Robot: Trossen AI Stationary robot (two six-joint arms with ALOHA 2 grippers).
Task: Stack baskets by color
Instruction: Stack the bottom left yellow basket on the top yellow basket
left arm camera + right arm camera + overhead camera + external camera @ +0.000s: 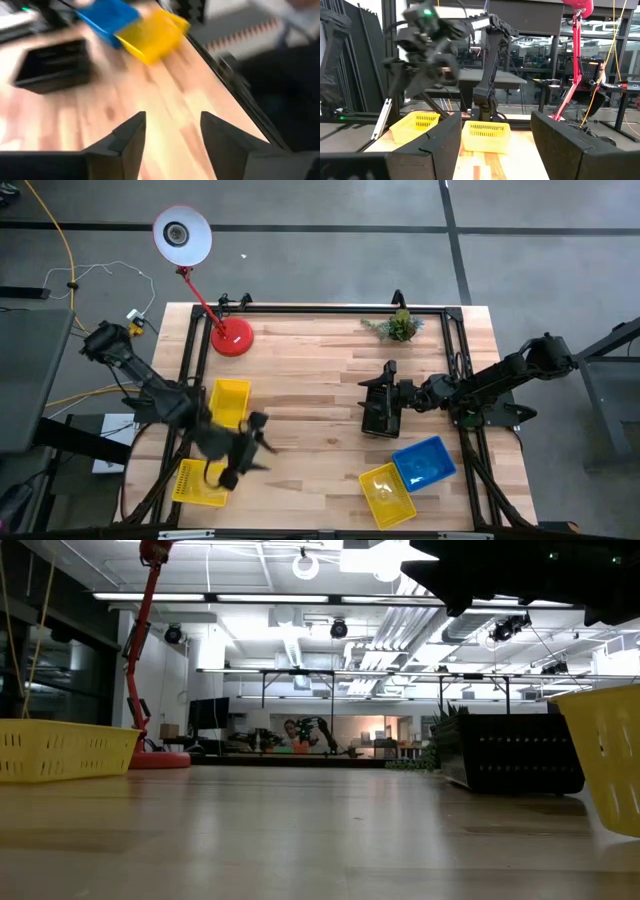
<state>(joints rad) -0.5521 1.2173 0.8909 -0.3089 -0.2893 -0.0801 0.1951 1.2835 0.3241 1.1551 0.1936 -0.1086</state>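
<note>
The left pincer is seen spread and empty beside two yellow baskets at the counter's left. The right pincer is held wide over a black basket. A yellow-and-blue pair lies unsorted nearby.

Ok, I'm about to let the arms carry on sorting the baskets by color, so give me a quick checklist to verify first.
1. Left gripper empty: ok, fingers apart with only bare table between them.
2. Right gripper empty: ok, open, nothing between its fingers.
3. Yellows together: not ok. Two yellow baskets lie on the left; a third yellow basket is on the right.
4. Blue basket free: cannot tell, it touches or overlaps the right-hand yellow one.
5. Black basket: cannot tell whether it is one or a stack.
</note>
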